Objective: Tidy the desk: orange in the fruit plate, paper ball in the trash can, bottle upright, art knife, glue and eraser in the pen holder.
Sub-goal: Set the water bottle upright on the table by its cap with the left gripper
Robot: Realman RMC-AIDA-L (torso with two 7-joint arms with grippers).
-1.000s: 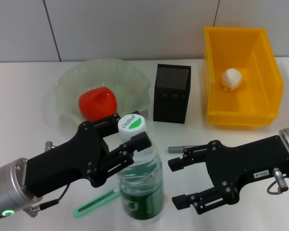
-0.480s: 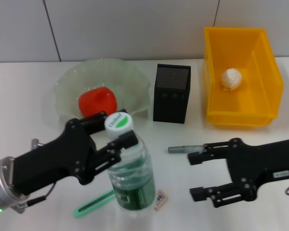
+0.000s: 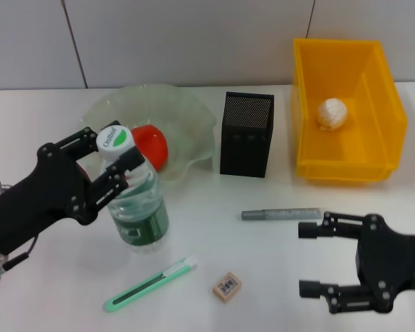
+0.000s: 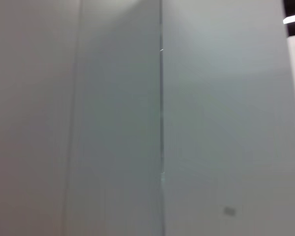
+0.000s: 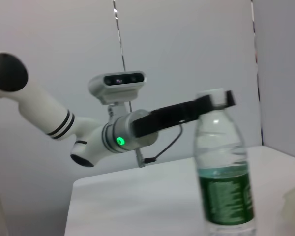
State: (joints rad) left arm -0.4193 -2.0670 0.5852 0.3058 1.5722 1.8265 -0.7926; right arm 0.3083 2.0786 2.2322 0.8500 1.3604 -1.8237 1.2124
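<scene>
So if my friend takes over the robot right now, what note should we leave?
Left tool: shut on the bottle, which stands upright by the fruit plate.
Right tool: open, empty, low at the desk's right.
Done: orange in the plate, paper ball in the yellow bin.
Left: let go of the bottle, then put the green art knife, eraser and grey glue stick from the desk into the black pen holder.

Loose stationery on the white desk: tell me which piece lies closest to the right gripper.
The grey pen-shaped stick. It lies just ahead of the open right gripper, while the small tan eraser and the green art knife lie farther toward the robot's left.
</scene>
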